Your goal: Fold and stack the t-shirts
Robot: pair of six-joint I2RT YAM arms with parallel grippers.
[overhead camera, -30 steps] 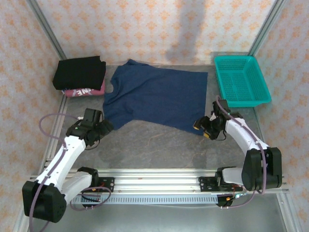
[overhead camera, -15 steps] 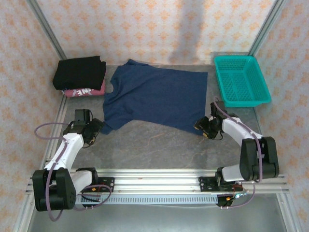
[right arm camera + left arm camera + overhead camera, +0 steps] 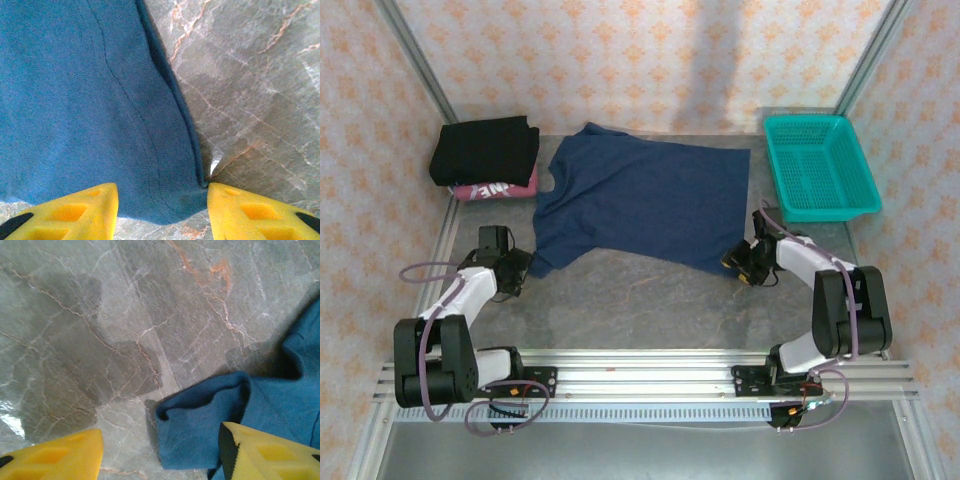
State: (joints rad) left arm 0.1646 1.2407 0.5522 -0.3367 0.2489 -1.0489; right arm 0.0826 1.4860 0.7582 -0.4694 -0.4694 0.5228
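A navy blue t-shirt (image 3: 640, 200) lies spread flat, print side down, across the middle of the table. My left gripper (image 3: 520, 263) stands open low at its near left sleeve (image 3: 200, 422), whose folded edge lies between the yellow fingers (image 3: 55, 457). Open as well, my right gripper (image 3: 738, 262) straddles the shirt's near right hem corner (image 3: 170, 200). At the back left a folded black t-shirt (image 3: 485, 148) rests on a folded pink one with white letters (image 3: 490, 189).
A teal plastic basket (image 3: 818, 165) stands at the back right. Bare grey marble table (image 3: 640, 300) stretches between the shirt and the front rail. Metal frame posts run along both sides.
My left arm has drawn back and to the left, bringing its gripper down to the sleeve. My right gripper has slid slightly left and down onto the hem corner.
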